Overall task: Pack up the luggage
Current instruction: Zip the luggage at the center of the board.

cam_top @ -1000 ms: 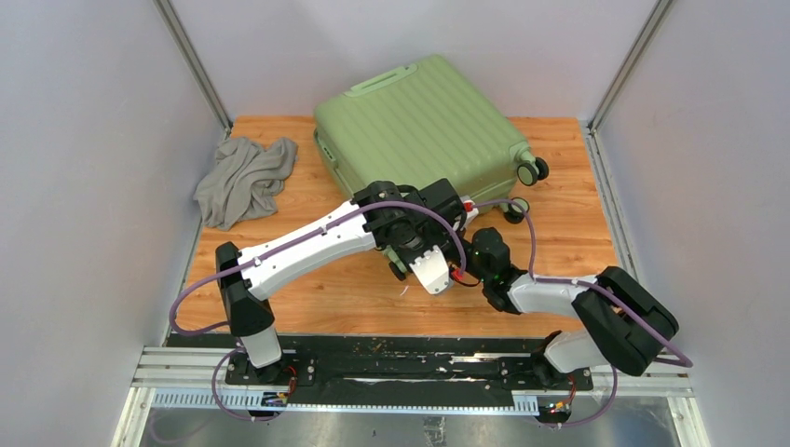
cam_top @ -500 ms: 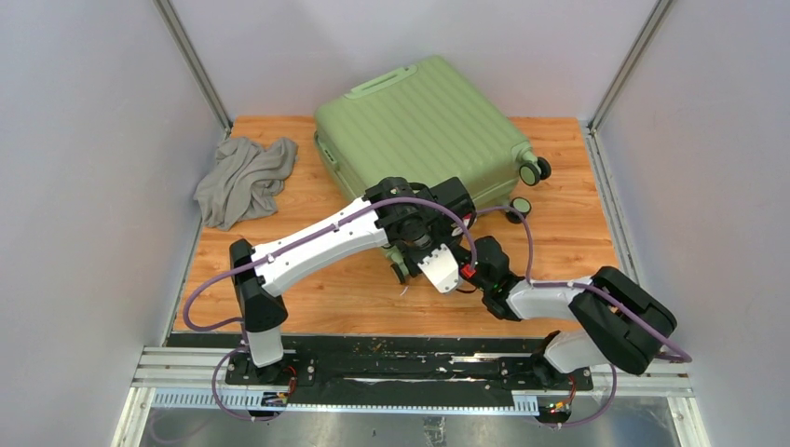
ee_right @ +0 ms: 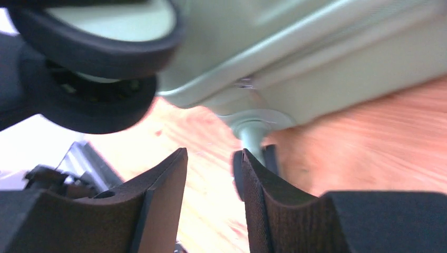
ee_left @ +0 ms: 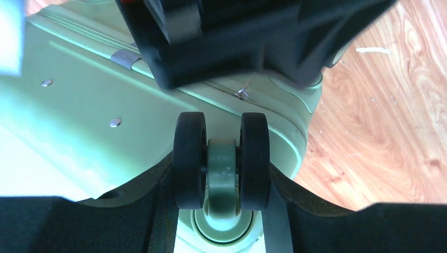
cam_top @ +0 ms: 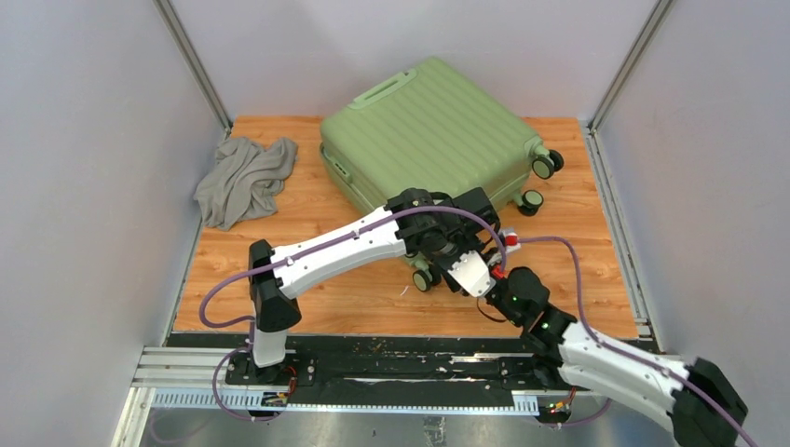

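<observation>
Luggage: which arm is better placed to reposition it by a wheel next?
Left, probably. The left arm has its jaws clamped around a wheel of the luggage. The right arm has open, empty jaws beside another caster.

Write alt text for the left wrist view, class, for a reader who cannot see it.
The left pincer grips one black-and-green twin wheel at a corner of the light-green suitcase, a finger on each side. Wooden tabletop shows to the right.
</observation>
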Available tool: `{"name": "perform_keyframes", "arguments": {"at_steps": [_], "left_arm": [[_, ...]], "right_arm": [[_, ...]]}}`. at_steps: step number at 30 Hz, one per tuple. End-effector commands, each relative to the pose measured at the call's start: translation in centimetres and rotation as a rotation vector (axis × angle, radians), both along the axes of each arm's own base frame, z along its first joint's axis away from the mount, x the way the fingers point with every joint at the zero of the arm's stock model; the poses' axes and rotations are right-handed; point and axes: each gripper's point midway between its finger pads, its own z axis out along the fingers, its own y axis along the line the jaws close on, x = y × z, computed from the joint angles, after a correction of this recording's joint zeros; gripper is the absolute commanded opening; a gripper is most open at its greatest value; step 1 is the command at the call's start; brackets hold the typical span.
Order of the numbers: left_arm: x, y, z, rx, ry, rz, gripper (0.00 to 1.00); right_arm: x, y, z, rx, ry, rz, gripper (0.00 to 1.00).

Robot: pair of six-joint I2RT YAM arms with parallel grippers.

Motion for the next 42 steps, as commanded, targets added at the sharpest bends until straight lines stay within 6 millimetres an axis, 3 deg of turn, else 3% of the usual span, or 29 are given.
{"name": "perform_keyframes", "arguments": {"at_steps": [1,2,4,5,10,15,19,24,28,30,33,42], "left_arm": [[-1.0,-4.7,7.0,-0.313,-0.075,0.023,0.02],[-1.1,-4.8,7.1,-0.331,-0.062,0.044,0.07],[-1.2,-5.2,7.3,-0.370,-0.033,0.101,0.31],[-1.2,-5.3,7.5,-0.394,-0.019,0.128,0.51],[-0.4,-3.7,8.6,-0.486,0.055,0.267,0.99],[5.1,1.5,11.1,-0.635,0.098,0.531,1.00],[11.2,7.9,12.8,-0.780,0.130,0.795,1.00],[18.1,15.4,12.1,-0.894,0.113,1.124,0.97],[22.7,20.8,11.3,-1.037,0.082,1.403,0.86],[23.9,22.8,10.6,-1.015,0.009,1.463,0.84],[24.5,24.4,9.3,-1.022,0.041,1.522,0.82],[24.4,25.8,2.4,-0.940,0.158,1.599,0.77]], "right_arm": [[0.8,-8.8,-6.6,-0.204,0.187,-0.391,0.49],[0.7,-10.5,-6.7,-0.215,0.200,-0.458,0.51],[0.7,-12.8,-6.4,-0.213,0.198,-0.552,0.57],[0.7,-13.4,-5.8,-0.192,0.187,-0.569,0.60],[1.6,-14.5,-4.5,-0.195,0.238,-0.619,0.64],[4.1,-14.6,-2.9,-0.269,0.349,-0.647,0.61],[6.3,-14.9,-2.1,-0.290,0.400,-0.665,0.59],[8.4,-16.4,-1.7,-0.318,0.409,-0.730,0.59],[9.6,-18.0,-2.6,-0.306,0.453,-0.778,0.59],[10.2,-18.6,-3.3,-0.306,0.480,-0.791,0.58],[11.1,-19.4,-4.0,-0.300,0.505,-0.807,0.56],[15.0,-20.3,-3.6,-0.299,0.508,-0.828,0.54]]}}
